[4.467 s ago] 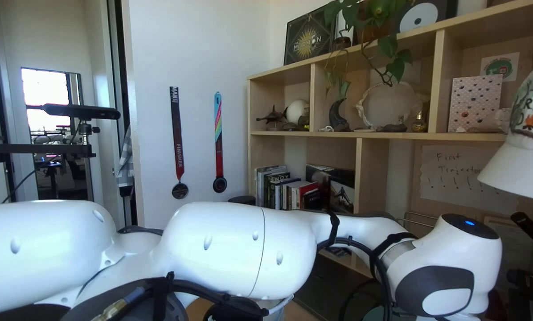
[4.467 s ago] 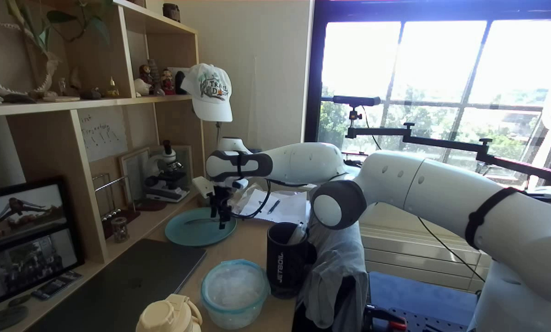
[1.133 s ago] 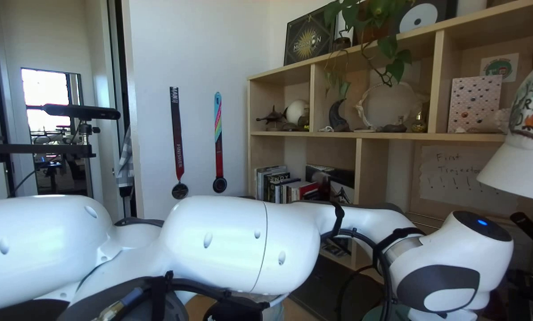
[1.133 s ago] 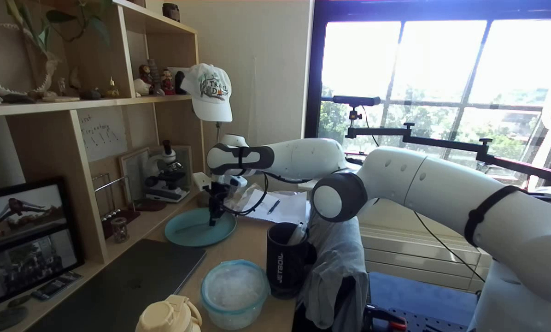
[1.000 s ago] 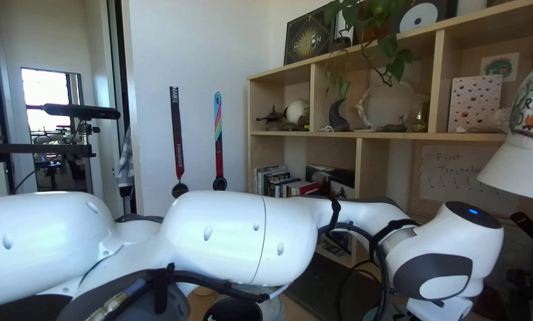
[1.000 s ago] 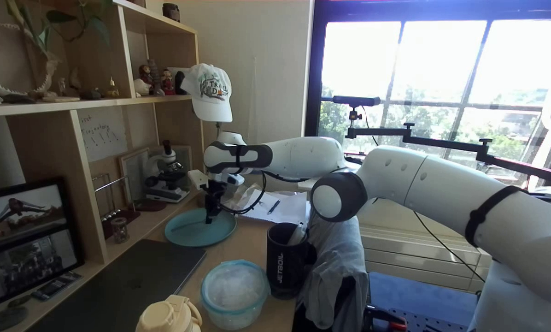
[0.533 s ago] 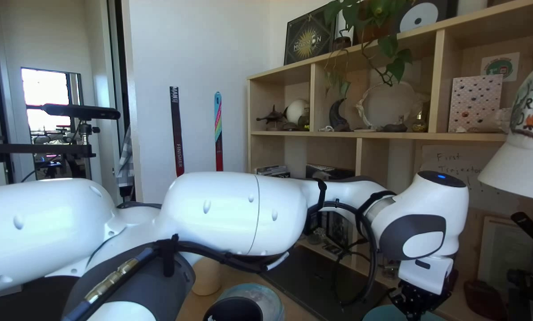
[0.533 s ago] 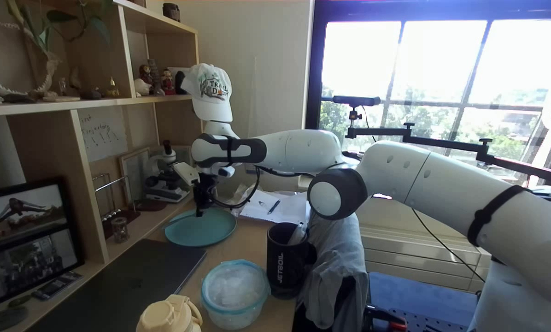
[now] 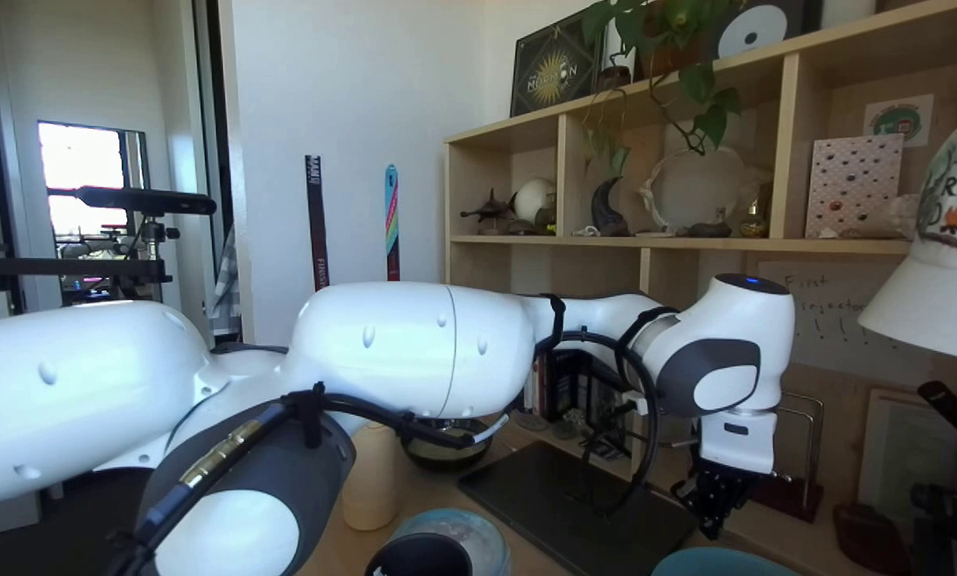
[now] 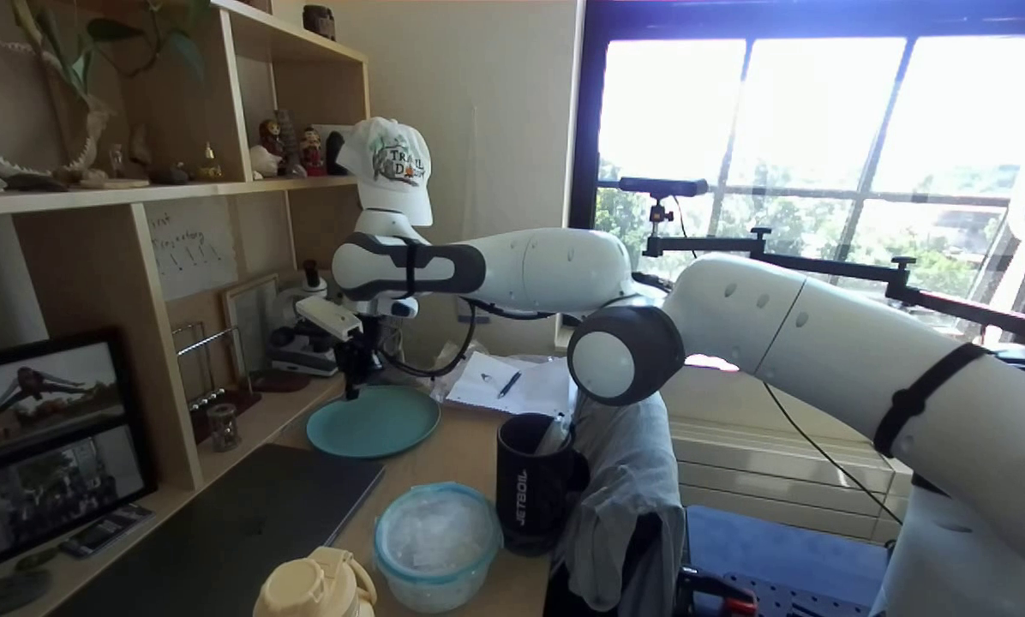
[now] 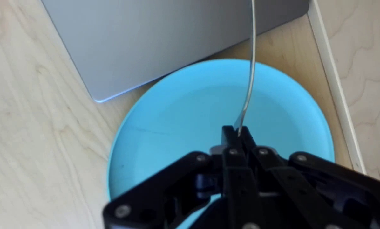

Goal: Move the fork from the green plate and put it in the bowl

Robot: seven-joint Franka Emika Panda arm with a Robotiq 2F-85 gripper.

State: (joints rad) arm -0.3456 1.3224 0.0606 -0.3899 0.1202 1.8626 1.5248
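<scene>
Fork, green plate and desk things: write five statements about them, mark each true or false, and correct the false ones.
1. In the wrist view, the fingers grip the fork over the green plate. True.
2. The whole fork lies flat on the green plate. False: the fingers hold it, and in the wrist view it crosses the plate's rim.
3. The closed laptop lies beside the green plate. True.
4. In an exterior view, the JETBOIL cup stands upright beside the teal-rimmed food container. True.
5. The teal-rimmed food container sits on the laptop. False: it sits on the wooden desk.
</scene>
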